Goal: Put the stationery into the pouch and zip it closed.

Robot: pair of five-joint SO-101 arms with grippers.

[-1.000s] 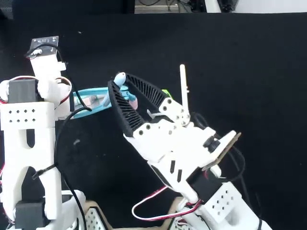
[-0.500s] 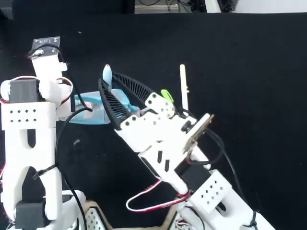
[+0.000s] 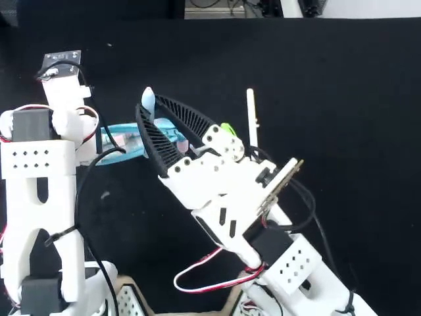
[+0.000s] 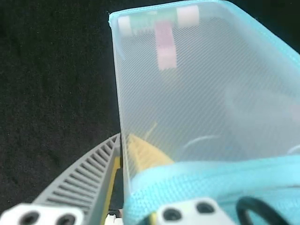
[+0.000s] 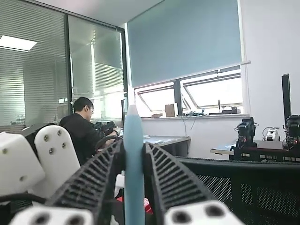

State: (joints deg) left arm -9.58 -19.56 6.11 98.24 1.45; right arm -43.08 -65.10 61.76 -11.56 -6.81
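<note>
A clear pouch [image 4: 197, 93] with a teal zip edge [image 4: 201, 176] holds pink, green and white items [image 4: 165, 40]. My left gripper [image 4: 124, 187] is shut on the pouch's edge near the zip. In the high view the pouch [image 3: 125, 141] lies beside the left arm, partly hidden by the right gripper. My right gripper [image 3: 148, 105] is shut on a light-blue pen [image 3: 147, 100], which sticks out past the fingertips just above the pouch. The pen [image 5: 133, 159] stands between the black ribbed fingers [image 5: 168, 178]. A white pen [image 3: 251, 118] and a small green item [image 3: 228, 129] lie on the black table.
The black table [image 3: 342, 99] stretches open to the right and the back. The left arm's white body [image 3: 39, 197] stands along the left edge, with cables [image 3: 210, 280] near the front. A bright strip [image 3: 263, 8] marks the table's far edge.
The right gripper has swung left with the blue pen, whose tip now points further toward the back, over the pouch. Its wrist turned. The left arm has kept still.
</note>
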